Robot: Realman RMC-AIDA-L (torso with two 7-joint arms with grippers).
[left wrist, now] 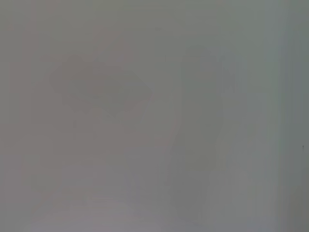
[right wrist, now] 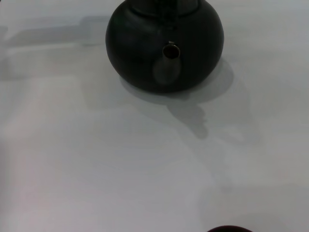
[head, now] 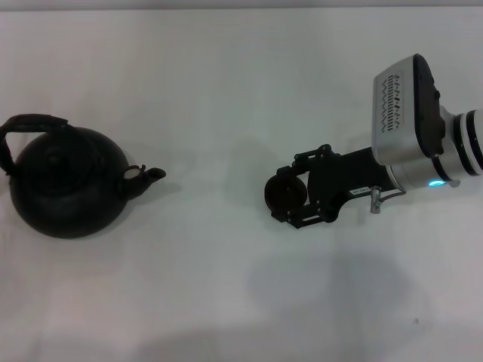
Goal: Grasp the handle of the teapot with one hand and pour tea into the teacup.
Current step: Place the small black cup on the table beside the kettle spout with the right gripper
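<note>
The black teapot (head: 68, 185) stands at the table's left, its short spout (head: 153, 174) pointing right toward the teacup. Its dark arched handle (head: 34, 121) leans over the far left of its top. The tiny black teacup (head: 285, 191) sits in the middle right, between the fingers of my right gripper (head: 281, 195), which reaches in from the right and is shut on it. In the right wrist view the teapot (right wrist: 145, 43) faces the camera spout first, and the teacup's rim (right wrist: 230, 229) just shows at the edge. My left gripper is out of view.
The white table (head: 226, 90) stretches all around, with a wide bare gap between the spout and the teacup. The left wrist view shows only a blank grey surface (left wrist: 154, 116).
</note>
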